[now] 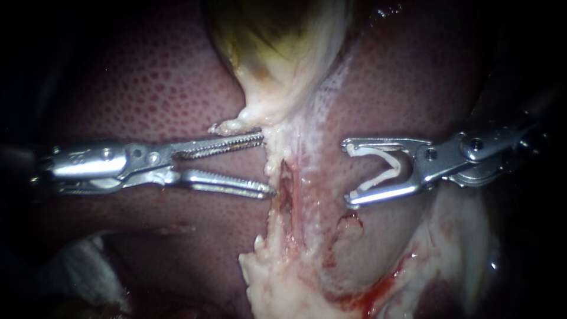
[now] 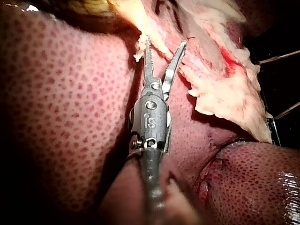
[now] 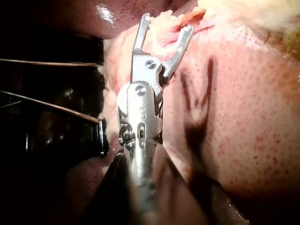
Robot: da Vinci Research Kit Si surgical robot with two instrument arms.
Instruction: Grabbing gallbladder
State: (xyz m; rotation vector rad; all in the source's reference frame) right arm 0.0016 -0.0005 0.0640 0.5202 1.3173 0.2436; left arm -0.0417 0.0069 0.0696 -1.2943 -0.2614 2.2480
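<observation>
L: left instrument (image 1: 266, 164) jaws spread, holding nothing, tips against the pale strip (image 1: 295, 147) | MID: gallbladder (image 1: 277, 53) at the liver's (image 1: 147, 88) upper edge, just above the upper jaw | R: right instrument (image 1: 348, 172) jaws gripping a white clip (image 1: 390, 168), clear of the strip | RISK: closing here likely bites strip, not gallbladder, and could tear it.

Gallbladder (image 1: 277, 53) lies on liver (image 1: 147, 88); below it, tissue strip (image 1: 301, 195) runs between left tool (image 1: 267, 163) and right tool (image 1: 347, 172), clip (image 1: 394, 165) inside the latter.
</observation>
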